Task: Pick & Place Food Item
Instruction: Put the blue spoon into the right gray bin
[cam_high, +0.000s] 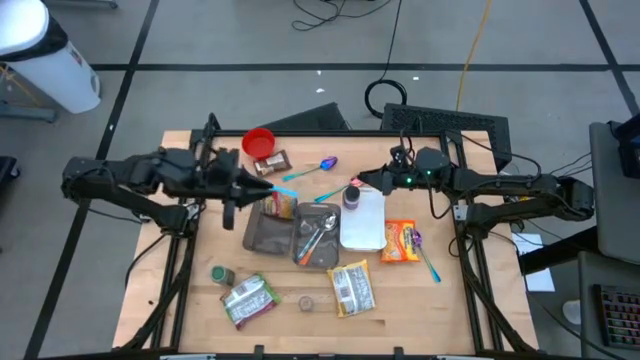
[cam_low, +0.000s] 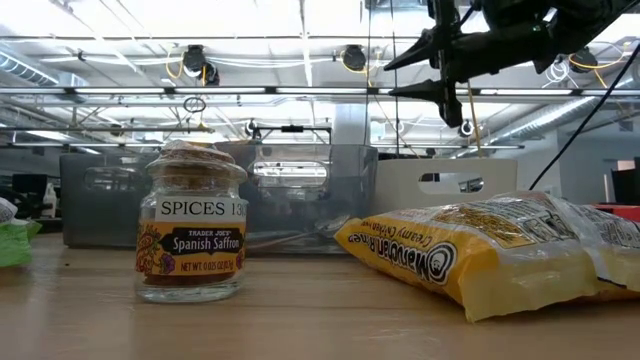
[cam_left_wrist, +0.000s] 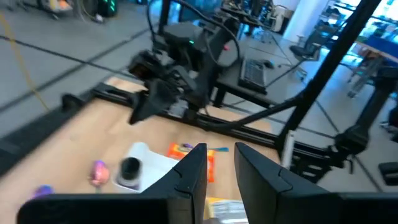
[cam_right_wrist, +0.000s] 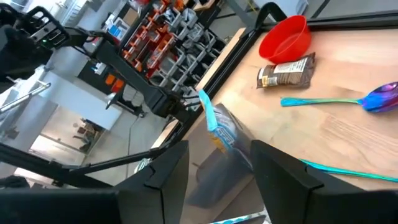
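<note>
Grey floor tiles (cam_high: 250, 40) surround the wooden worktop (cam_high: 290, 320); ceiling strip lights (cam_low: 200, 20), steel beams (cam_low: 150, 92), and office chairs (cam_left_wrist: 305, 46) fill the room.

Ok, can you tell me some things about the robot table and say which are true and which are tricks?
1. The red bowl sits on the table near the left gripper. True.
2. The left gripper is empty, up above the table. True; its fingers are partly open with nothing between them.
3. The right gripper is carrying the saffron jar. False; it holds nothing, and the jar stands on the table.
4. The purple spoon lies inside the red bowl. False; it lies on the bare wood beside the bowl.
5. A yellow rice bag lies flat on the table. True.
</note>
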